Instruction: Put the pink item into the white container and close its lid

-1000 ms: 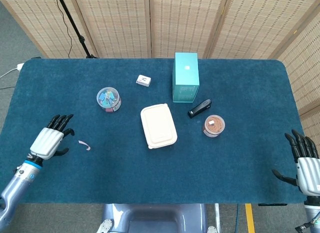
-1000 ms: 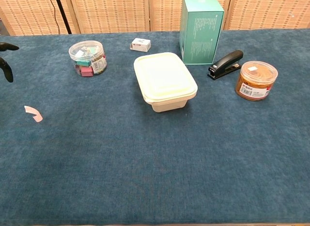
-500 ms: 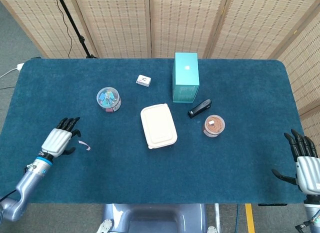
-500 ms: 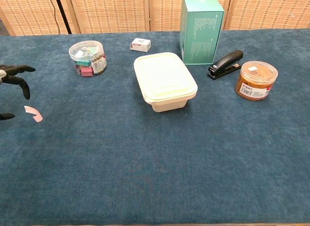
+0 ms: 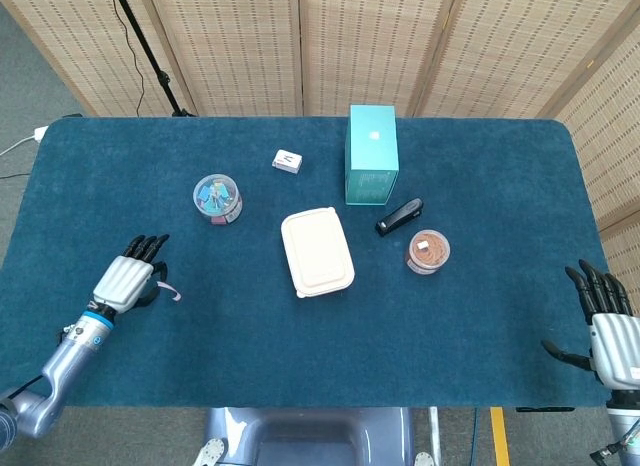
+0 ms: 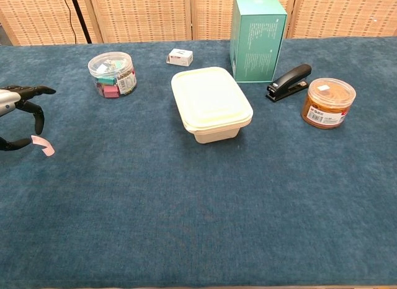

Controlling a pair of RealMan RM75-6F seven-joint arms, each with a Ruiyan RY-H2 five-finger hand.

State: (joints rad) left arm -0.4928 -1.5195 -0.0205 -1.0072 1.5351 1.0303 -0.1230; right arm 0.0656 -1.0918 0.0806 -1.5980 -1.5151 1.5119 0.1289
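The pink item [image 5: 171,292] [image 6: 43,144] is a small curled strip lying flat on the blue cloth at the left. My left hand [image 5: 129,277] [image 6: 18,112] hovers right over and beside it, fingers spread, thumb near the strip; it holds nothing. The white container [image 5: 317,251] [image 6: 211,103] stands mid-table with its lid down. My right hand [image 5: 608,326] waits open at the table's front right edge, far from everything; the chest view does not show it.
A clear tub of coloured clips [image 5: 217,198] sits behind the pink strip. A teal box [image 5: 371,154], a black stapler [image 5: 399,215], an orange-filled tub [image 5: 428,251] and a small white box [image 5: 287,161] stand around the container.
My left hand has mainly come down toward the table beside the pink strip, moving only a little across. The right hand has barely shifted.
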